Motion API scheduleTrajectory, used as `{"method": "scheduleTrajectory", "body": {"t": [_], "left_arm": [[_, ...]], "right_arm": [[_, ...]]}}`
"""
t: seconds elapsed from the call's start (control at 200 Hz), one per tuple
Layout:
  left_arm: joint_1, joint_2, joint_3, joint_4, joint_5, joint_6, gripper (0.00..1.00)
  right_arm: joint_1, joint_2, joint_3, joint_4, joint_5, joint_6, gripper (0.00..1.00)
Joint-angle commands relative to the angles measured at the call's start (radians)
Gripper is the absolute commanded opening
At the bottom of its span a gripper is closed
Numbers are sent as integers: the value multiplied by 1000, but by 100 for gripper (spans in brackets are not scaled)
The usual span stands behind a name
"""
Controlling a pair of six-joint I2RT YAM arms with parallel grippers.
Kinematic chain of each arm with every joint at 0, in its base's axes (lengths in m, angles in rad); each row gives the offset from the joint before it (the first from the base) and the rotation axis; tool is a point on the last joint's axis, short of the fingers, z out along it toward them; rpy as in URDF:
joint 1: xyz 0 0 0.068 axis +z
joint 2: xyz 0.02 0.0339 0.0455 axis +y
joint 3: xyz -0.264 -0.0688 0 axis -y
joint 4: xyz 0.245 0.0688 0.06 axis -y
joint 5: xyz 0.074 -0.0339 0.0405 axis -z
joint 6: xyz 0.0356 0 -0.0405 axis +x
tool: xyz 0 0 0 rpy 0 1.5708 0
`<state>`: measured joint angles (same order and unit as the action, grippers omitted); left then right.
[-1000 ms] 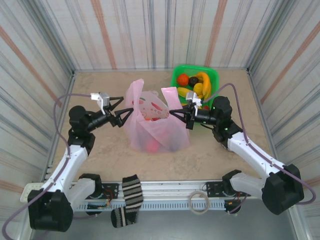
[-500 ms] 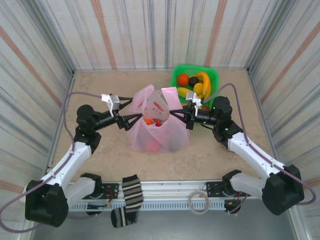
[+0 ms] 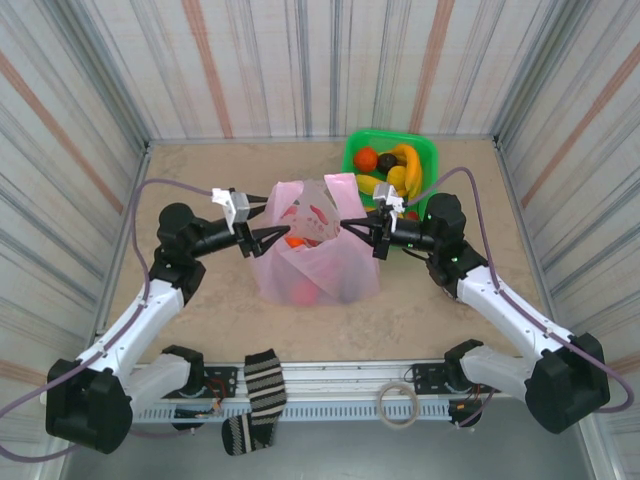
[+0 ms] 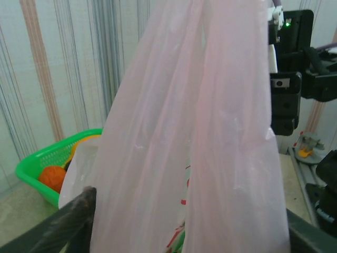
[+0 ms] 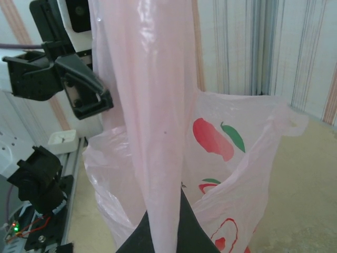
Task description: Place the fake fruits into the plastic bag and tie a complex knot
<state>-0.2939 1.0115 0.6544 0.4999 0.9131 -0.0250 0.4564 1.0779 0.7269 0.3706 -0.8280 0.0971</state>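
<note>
The left gripper (image 3: 271, 238) has its jaws part-way open, straddling the near strap (image 4: 210, 132) on the left side of the plastic bag (image 3: 320, 268). In the left wrist view the pink film hangs loose between the two fingers (image 4: 73, 221) and is not pinched. The right gripper (image 3: 351, 227), at the bag's right side, has its jaws clenched on the other strap (image 5: 152, 132), which rises taut from the closed tips.

The bag's print shows a red fruit shape with a green leaf (image 5: 213, 138) and red outlines below it; the letters are too crumpled to read.

The bag stands on the bench (image 3: 200, 175). Some of the fake fruits (image 3: 293, 241) show through its mouth, and others lie in the green basket (image 3: 432, 152) behind and to the right of the bag.

A second ago the left gripper hung off the bag's left flank with its jaws wider. It has since moved in over the bag's mouth, and the left strap has been drawn inward. The right gripper has stayed put.
</note>
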Motion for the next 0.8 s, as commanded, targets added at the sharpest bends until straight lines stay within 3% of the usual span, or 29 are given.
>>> {"method": "scheduleTrajectory", "body": {"t": [0.0, 0.105, 0.225, 0.371, 0.576, 0.791], "left_arm": [[-3, 4, 30, -64, 3, 71, 52], [-3, -2, 46, -134, 13, 103, 24], [-2, -35, 86, -303, 15, 171, 0], [4, -129, 103, -485, -83, 236, 0], [60, -199, 42, -402, -121, 122, 0], [64, -186, 34, -380, -138, 99, 0]], "right_arm": [[-15, -27, -4, -20, 20, 2, 0], [-44, -30, 5, -55, 17, 2, 0], [-83, -28, 12, -97, 9, -1, 0], [-142, -55, 1, -139, 16, -4, 0], [-217, -82, -28, -166, 45, 35, 0], [-237, -139, -61, -185, 76, 45, 0]]}}
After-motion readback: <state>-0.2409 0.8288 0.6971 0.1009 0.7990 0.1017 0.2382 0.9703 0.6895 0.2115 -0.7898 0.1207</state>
